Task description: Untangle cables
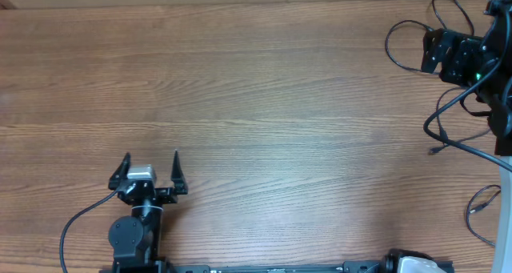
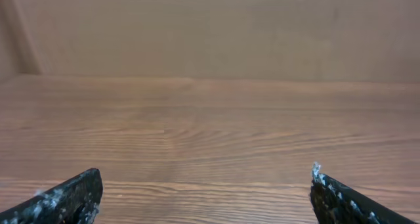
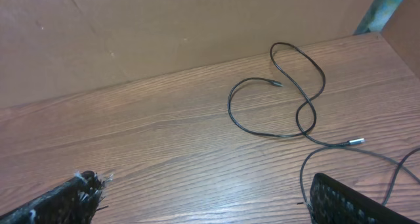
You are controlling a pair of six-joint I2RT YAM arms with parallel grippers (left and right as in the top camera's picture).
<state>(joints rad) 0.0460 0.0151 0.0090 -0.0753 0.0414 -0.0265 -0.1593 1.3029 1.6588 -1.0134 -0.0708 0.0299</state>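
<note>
The tabletop (image 1: 256,81) is warm brown with streaky wood grain. The cables (image 3: 323,79) are black, and one plug tip (image 3: 356,141) is silver. The left pincer (image 2: 207,178) and right pincer (image 3: 203,178) are black, flecked white.

Overhead camera: straight down on the wooden table (image 1: 256,89). Left wrist camera: low, close to its surface, facing a brown wall (image 2: 210,27). Right wrist camera: raised, angled down; cables (image 3: 295,99) shared with overhead's right edge.
</note>
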